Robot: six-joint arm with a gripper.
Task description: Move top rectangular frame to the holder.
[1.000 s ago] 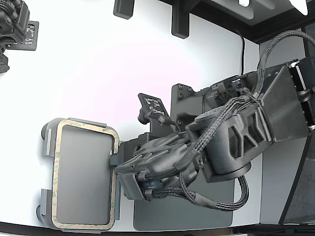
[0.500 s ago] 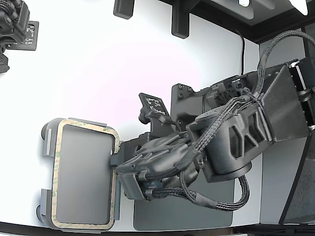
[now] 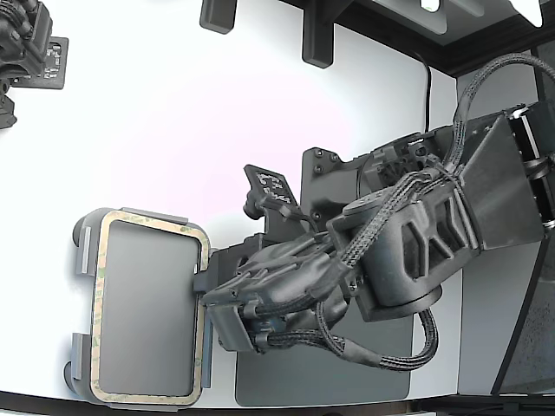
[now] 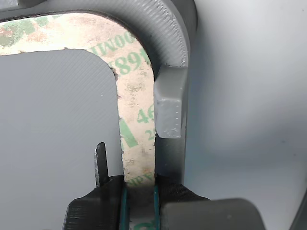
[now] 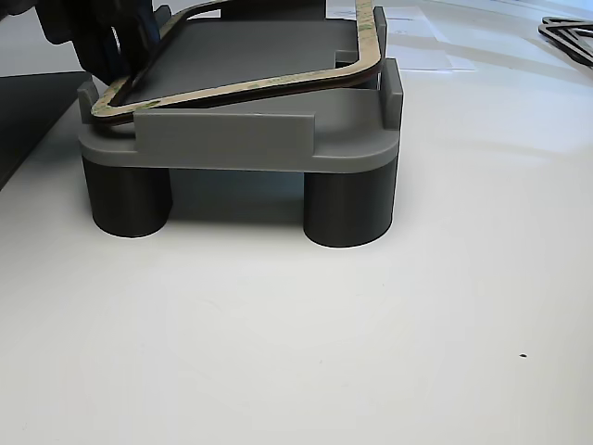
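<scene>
The top rectangular frame (image 3: 97, 312), thin and mottled tan-olive, lies on the light grey holder (image 3: 81, 251) at the exterior view's lower left. My gripper (image 3: 206, 282) reaches in from the right and is shut on the frame's right long side. In the wrist view a strip of the frame (image 4: 136, 120) runs between the two pads of the gripper (image 4: 139, 201), beside a raised holder tab (image 4: 170, 103). In the other view the frame (image 5: 241, 88) sits tilted over the holder (image 5: 232, 139), its right end higher than the tabs.
A dark grey flat mat (image 3: 321, 373) lies under my arm. A second arm (image 3: 26, 43) is at the upper left corner. The holder stands on dark round legs (image 5: 125, 199). Another thin frame (image 5: 570, 37) lies on the table far right.
</scene>
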